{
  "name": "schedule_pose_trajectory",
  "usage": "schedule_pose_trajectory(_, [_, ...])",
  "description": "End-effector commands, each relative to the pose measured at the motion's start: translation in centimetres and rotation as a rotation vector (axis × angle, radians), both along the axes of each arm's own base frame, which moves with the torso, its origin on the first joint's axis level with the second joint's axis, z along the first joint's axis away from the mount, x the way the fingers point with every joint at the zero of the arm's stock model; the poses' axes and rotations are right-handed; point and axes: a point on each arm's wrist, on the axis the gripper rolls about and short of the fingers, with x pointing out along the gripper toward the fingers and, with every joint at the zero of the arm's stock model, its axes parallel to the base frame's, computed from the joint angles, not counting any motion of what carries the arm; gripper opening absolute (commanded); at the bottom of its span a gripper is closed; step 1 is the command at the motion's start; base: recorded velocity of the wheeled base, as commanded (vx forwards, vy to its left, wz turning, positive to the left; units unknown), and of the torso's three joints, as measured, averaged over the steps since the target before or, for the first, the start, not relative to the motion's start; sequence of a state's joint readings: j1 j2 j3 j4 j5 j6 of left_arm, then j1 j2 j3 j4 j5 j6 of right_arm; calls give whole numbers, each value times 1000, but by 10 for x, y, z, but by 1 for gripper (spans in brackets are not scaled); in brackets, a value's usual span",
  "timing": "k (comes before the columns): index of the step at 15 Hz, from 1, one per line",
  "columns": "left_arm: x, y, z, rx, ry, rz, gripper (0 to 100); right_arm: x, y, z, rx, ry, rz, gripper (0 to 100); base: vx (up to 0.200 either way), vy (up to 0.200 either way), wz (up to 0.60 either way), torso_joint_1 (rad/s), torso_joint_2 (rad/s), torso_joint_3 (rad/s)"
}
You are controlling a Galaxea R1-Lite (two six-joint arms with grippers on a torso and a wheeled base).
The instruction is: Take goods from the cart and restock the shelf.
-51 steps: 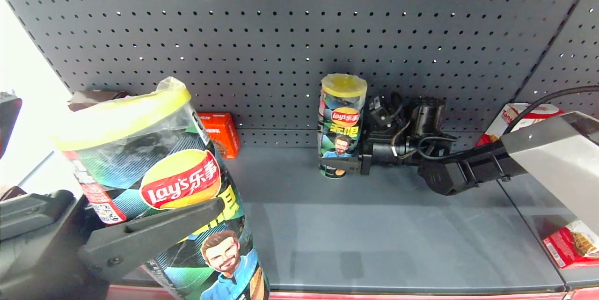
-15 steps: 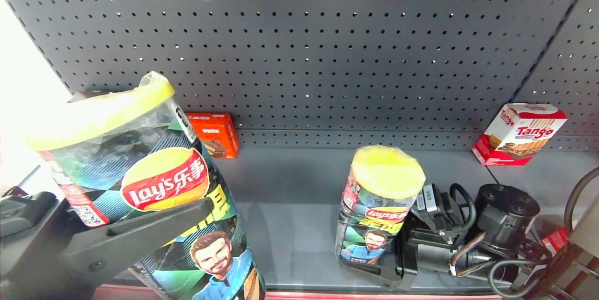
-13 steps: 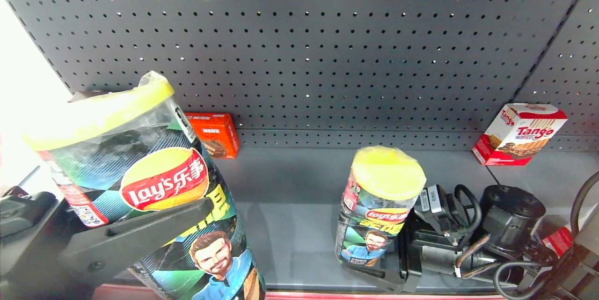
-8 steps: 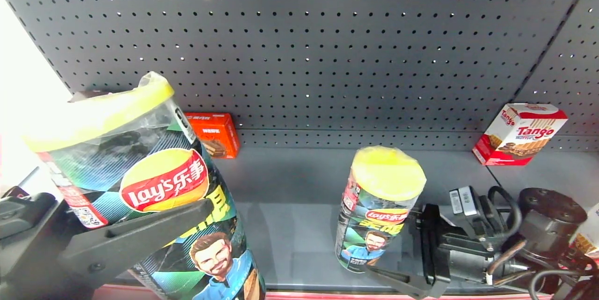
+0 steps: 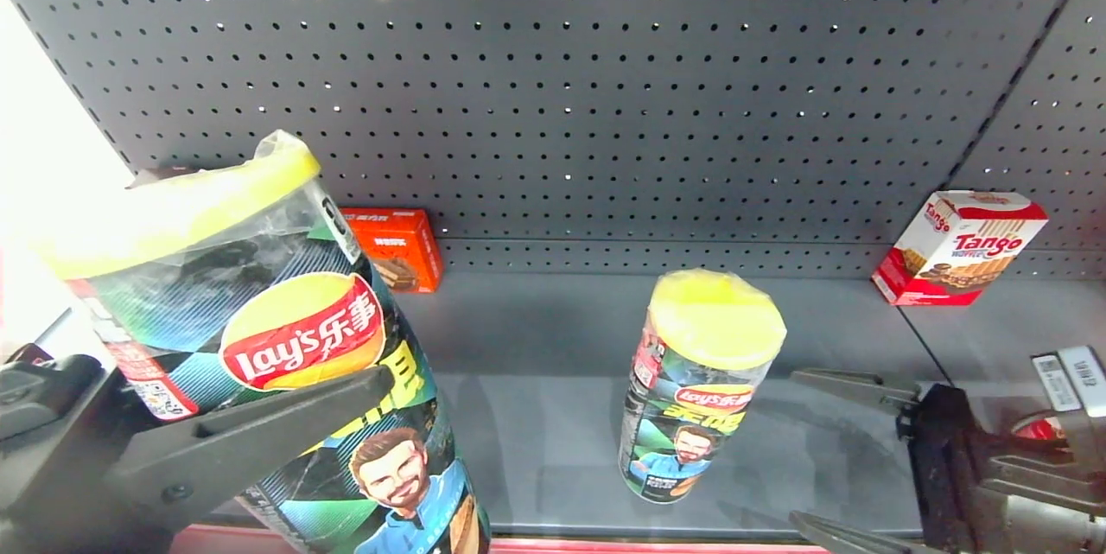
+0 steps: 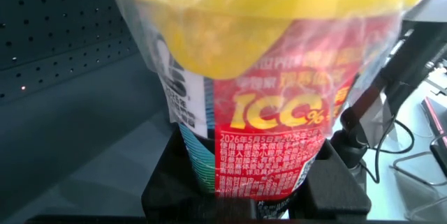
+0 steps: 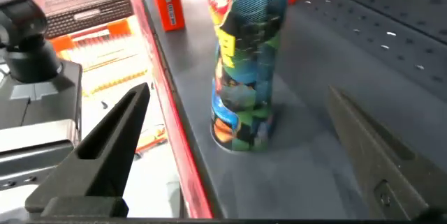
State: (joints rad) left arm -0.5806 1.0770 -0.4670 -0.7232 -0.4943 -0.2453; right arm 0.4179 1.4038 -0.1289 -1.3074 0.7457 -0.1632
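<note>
A chip can (image 5: 691, 390) (image 7: 244, 77) with a yellow lid stands upright near the front edge of the grey shelf (image 5: 553, 416). My right gripper (image 5: 834, 459) (image 7: 244, 161) is open just right of it, its fingers clear of the can. At the lower left, my left gripper (image 5: 259, 442) is shut on a second chip can (image 5: 259, 338) (image 6: 265, 112), held upright in front of the shelf's left end. That can is wrapped in clear film under its yellow lid.
An orange box (image 5: 393, 247) stands at the back left of the shelf and a red and white wafer box (image 5: 959, 247) at the back right. A perforated grey back panel (image 5: 553, 87) rises behind. The shelf's red front edge (image 7: 164, 133) runs below.
My right gripper brought its can from the back of the shelf to the front, let go of it, opened and drew back to the right. The left arm and its can stayed put.
</note>
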Motion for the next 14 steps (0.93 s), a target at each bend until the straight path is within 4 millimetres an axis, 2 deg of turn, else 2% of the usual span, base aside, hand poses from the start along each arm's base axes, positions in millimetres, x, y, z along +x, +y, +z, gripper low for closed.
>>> schedule_pose_trajectory(1, [0, 0, 1, -1, -4, 0, 0, -32, -29, 37, 51, -132, -108, 100, 0, 0, 0, 0, 0, 0])
schedule_pose_trajectory(3, [-3, 2, 7, -16, -31, 0, 0, -56, -49, 53, 63, -158, -274, 100, 0, 0, 0, 0, 0, 0])
schedule_pose_trajectory(5, [-4, 3, 6, -15, -30, 0, 0, -83, -59, 50, 87, -146, -375, 100, 0, 0, 0, 0, 0, 0])
schedule_pose_trajectory(6, [-5, 3, 7, -17, -34, 2, 0, -104, -64, 42, 119, -117, -445, 100, 0, 0, 0, 0, 0, 0])
schedule_pose_trajectory(8, [-6, 4, 6, -18, -38, 2, 0, -123, -69, 28, 128, -94, -542, 100, 0, 0, 0, 0, 0, 0])
schedule_pose_trajectory(9, [-7, 4, 6, -18, -38, -1, 0, -141, -72, 7, 136, -47, -629, 100, 0, 0, 0, 0, 0, 0])
schedule_pose_trajectory(10, [-7, 4, 7, -19, -39, -1, 0, -145, -73, 0, 141, -30, -646, 100, 0, 0, 0, 0, 0, 0])
schedule_pose_trajectory(12, [-7, 4, 6, -18, -38, -4, 0, -165, -76, -34, 154, 23, -757, 100, 0, 0, 0, 0, 0, 0])
schedule_pose_trajectory(14, [-7, 3, 5, -14, -31, -9, 0, -170, -79, -56, 163, 51, -913, 100, 0, 0, 0, 0, 0, 0])
